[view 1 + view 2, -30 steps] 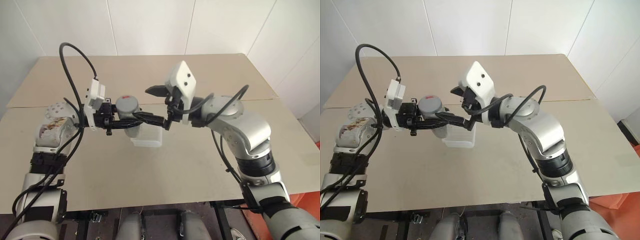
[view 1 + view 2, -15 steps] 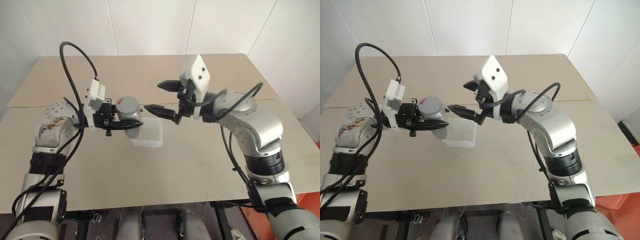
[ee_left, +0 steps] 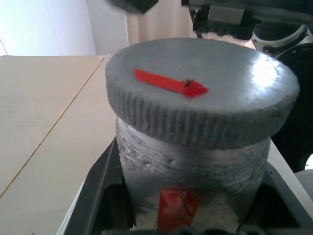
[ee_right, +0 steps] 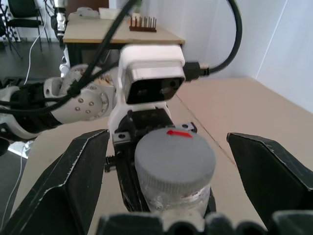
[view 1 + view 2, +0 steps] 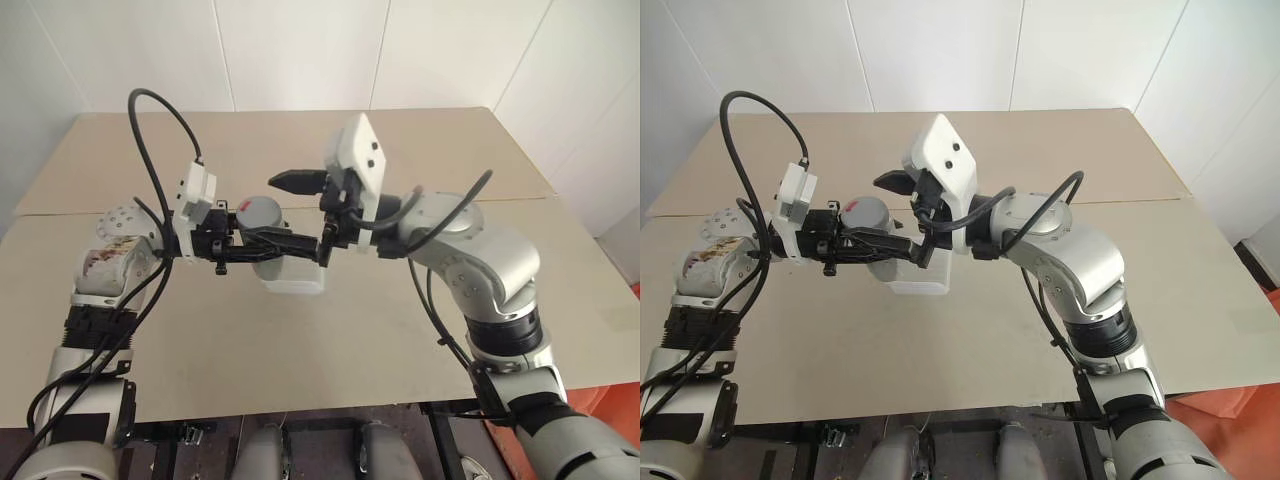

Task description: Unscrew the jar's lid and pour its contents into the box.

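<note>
The left gripper (image 5: 262,243) was clamped on the body of the jar (image 4: 177,198), holding it upright in the air above the table (image 5: 420,150). The lid (image 3: 203,88) was still seated on the jar, its red mark facing up. The right gripper (image 5: 295,215) was level and pointed toward the left arm, with its jaws spread to full width. One black finger (image 4: 80,169) stood on each side of the lid, and neither finger touched it. The box (image 5: 298,280) rested on the table just below and beyond the jar, partly hidden by both grippers. The box contents could not be determined. The jar's red and white label showed between the left fingers
</note>
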Tool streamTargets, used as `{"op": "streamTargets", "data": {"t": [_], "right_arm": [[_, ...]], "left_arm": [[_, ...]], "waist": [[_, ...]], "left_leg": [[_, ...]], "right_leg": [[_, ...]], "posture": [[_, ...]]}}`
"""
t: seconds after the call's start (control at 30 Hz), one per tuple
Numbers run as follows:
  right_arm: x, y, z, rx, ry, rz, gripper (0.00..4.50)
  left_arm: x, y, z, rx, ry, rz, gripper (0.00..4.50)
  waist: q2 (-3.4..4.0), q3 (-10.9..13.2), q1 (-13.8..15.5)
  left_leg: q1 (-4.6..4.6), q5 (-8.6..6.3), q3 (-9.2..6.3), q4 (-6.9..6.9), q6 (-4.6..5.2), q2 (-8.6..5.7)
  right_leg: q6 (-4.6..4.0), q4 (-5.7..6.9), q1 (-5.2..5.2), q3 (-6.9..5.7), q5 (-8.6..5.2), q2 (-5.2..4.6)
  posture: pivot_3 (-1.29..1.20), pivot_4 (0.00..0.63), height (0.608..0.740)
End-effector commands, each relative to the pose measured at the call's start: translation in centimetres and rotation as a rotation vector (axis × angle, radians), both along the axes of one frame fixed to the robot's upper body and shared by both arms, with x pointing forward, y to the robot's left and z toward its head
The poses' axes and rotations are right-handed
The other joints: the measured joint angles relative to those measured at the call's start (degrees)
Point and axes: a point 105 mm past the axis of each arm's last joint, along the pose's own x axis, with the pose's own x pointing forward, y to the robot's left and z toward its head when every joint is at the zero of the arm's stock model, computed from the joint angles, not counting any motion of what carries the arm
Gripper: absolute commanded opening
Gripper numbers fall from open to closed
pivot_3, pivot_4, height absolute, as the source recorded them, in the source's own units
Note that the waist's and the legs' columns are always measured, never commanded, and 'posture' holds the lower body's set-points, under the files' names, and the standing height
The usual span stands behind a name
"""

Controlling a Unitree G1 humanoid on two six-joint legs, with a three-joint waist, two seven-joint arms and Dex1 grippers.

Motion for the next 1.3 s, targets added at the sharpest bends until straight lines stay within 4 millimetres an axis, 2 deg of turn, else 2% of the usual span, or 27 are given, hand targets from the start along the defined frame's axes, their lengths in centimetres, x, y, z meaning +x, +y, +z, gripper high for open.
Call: {"op": "streamTargets", "data": {"t": [0.03, 0.27, 0.37, 0.47, 0.5, 0.73, 0.83, 0.97, 1.03, 1.1, 1.17, 1.3], "right_arm": [[0.0, 0.9, 0.6, 0.004, -0.026, 0.005, 4.49], [0.5, 1.4, 0.4, 0.005, -0.005, 0.002, 4.49], [0.5, 1.3, 0.7, 0.022, -0.003, 0.003, 3.88], [0.5, 1.2, 1.0, 0.037, 0.003, 0.006, 2.9], [0.5, 1.1, 1.1, 0.041, 0.004, 0.007, 2.75], [-0.1, 0.0, 3.6, 0.142, 0.043, 0.047, 2.75], [-0.3, -1.1, 5.0, 0.201, 0.071, 0.064, 2.75], [0.6, -3.0, 5.2, 0.206, 0.042, -0.031, 2.75], [1.7, -4.8, 4.0, 0.171, 0.003, -0.145, 2.75], [2.8, -6.8, 2.0, 0.122, -0.009, -0.266, 2.75], [3.7, -8.8, -1.1, 0.034, -0.01, -0.385, 2.75], [4.2, -11.1, -7.1, -0.076, 0.072, -0.512, 2.75]], "left_arm": [[-0.5, -0.1, 1.0, -0.007, -0.057, -0.016, 1.95], [-0.6, 0.1, 1.0, -0.004, -0.057, -0.01, 1.95], [-0.7, 0.2, 1.0, 0.0, -0.056, -0.008, 1.95], [-0.7, 0.2, 0.9, 0.003, -0.053, -0.007, 1.95], [-0.8, 0.2, 0.9, 0.003, -0.052, -0.007, 1.95], [-0.8, 0.1, 0.4, 0.014, -0.044, -0.014, 1.95], [-0.9, 0.0, 0.1, 0.02, -0.035, -0.023, 1.95], [-0.6, 0.2, 0.1, 0.012, -0.035, -0.007, 1.95], [-0.4, 0.5, 0.4, 0.002, -0.041, 0.019, 1.95], [-0.2, 1.0, 0.6, -0.006, -0.051, 0.051, 1.95], [0.2, 1.8, 0.8, -0.014, -0.063, 0.103, 1.95], [0.8, 3.2, 1.2, -0.035, -0.089, 0.207, 1.95]], "waist": [[0.0, 0.0, -0.03], [0.0, 0.0, -0.08], [0.0, 0.0, -0.1], [0.0, 0.0, -0.1], [0.0, 0.0, -0.09], [0.0, 0.0, -0.07], [0.0, 0.0, -0.07], [0.0, 0.0, 0.02], [0.0, 0.0, 0.14], [-0.01, 0.0, 0.31], [-0.01, 0.0, 0.27], [-0.01, 0.0, -0.27]], "left_leg": [[0.0, 0.0, 0.0, 0.0, 0.0, 0.0], [0.0, 0.0, 0.0, 0.0, -0.01, 0.0], [0.0, 0.0, 0.0, -0.01, -0.01, 0.0], [0.0, 0.0, -0.01, -0.01, -0.01, 0.01], [0.0, 0.0, -0.01, -0.01, -0.01, 0.01], [0.0, 0.0, -0.01, -0.01, -0.01, 0.01], [0.01, 0.01, -0.01, -0.01, -0.01, 0.01], [0.01, 0.0, -0.01, -0.02, 0.0, 0.01], [0.0, 0.0, -0.01, -0.02, 0.0, 0.01], [-0.01, -0.01, -0.01, -0.01, 0.01, 0.0], [-0.02, -0.01, 0.0, -0.01, 0.02, -0.01], [-0.02, -0.01, 0.01, -0.05, 0.01, -0.01]], "right_leg": [[0.0, 0.0, 0.0, 0.0, 0.0, 0.0], [0.0, 0.01, 0.0, 0.0, 0.0, 0.0], [0.0, 0.01, -0.01, 0.0, 0.0, 0.0], [0.0, 0.01, -0.01, 0.0, 0.0, 0.0], [0.0, 0.01, -0.01, 0.0, 0.0, 0.0], [0.0, 0.01, 0.0, 0.0, 0.0, 0.0], [0.0, 0.01, 0.0, 0.0, 0.0, 0.0], [0.0, 0.0, 0.0, -0.01, 0.0, 0.0], [0.0, -0.01, 0.02, -0.02, 0.0, 0.0], [0.0, -0.03, 0.04, -0.02, 0.0, -0.01], [0.0, -0.06, 0.03, 0.0, 0.0, -0.02], [0.0, -0.05, -0.01, 0.02, 0.0, -0.01]], "posture": [[0.0, 0.15, 0.74], [0.0, 0.15, 0.74], [0.0, 0.15, 0.74], [0.0, 0.15, 0.74], [0.0, 0.15, 0.74], [0.0, 0.15, 0.74], [0.0, 0.15, 0.74], [0.0, 0.15, 0.74], [0.0, 0.15, 0.74], [0.0, 0.15, 0.74], [0.0, 0.15, 0.74], [0.0, 0.15, 0.74]]}}
